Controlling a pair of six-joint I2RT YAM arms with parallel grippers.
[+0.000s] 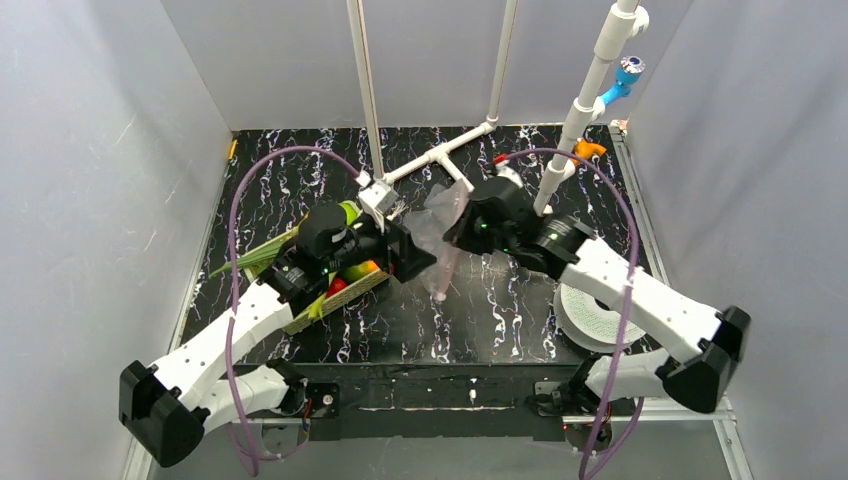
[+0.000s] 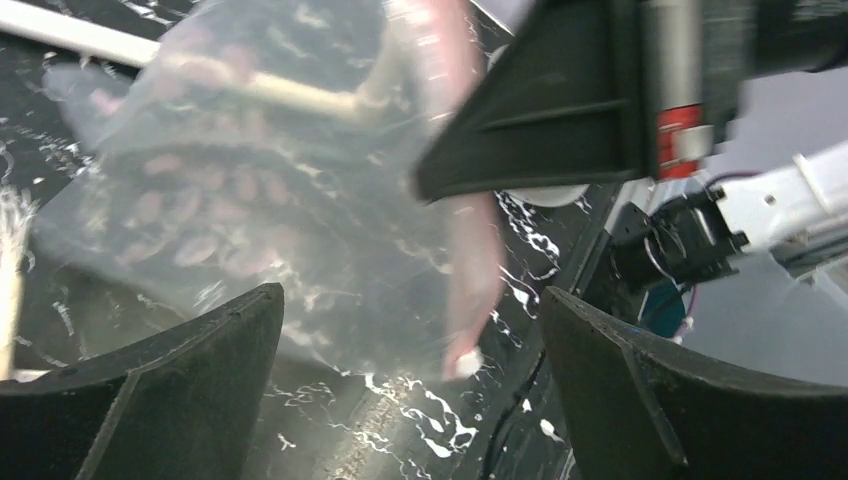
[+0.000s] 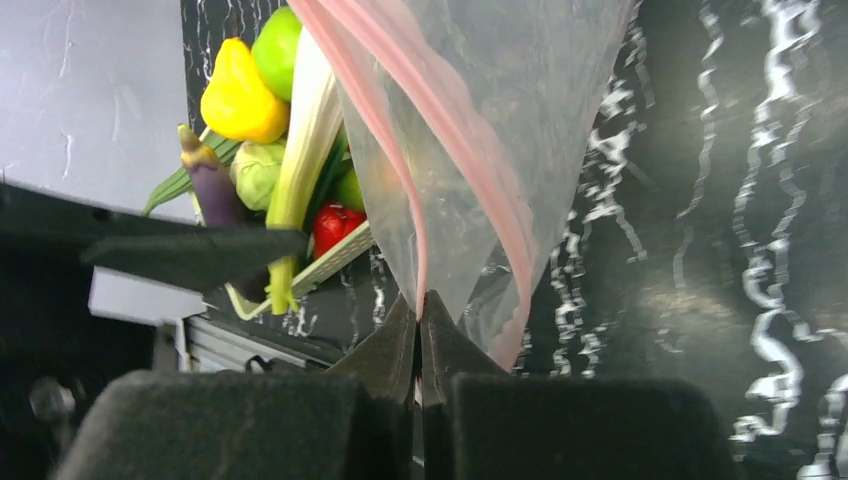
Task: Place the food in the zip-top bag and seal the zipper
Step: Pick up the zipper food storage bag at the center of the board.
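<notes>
Your right claw (image 3: 421, 335) is gripping the zipper (image 3: 455, 130), your left claw (image 2: 410, 300) hovering open beside it, likely needing the zip-top bag's (image 2: 250, 200) other lip.

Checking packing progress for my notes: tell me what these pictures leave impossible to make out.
1. Top view: most of the food in the basket is hidden under the left arm.
2. Left wrist view: the zip-top bag is motion-blurred, so whether anything is inside cannot be told.
3. Right wrist view: the bag's far end is cut off by the top edge, and a dark jaw blocks the basket's lower part.
</notes>
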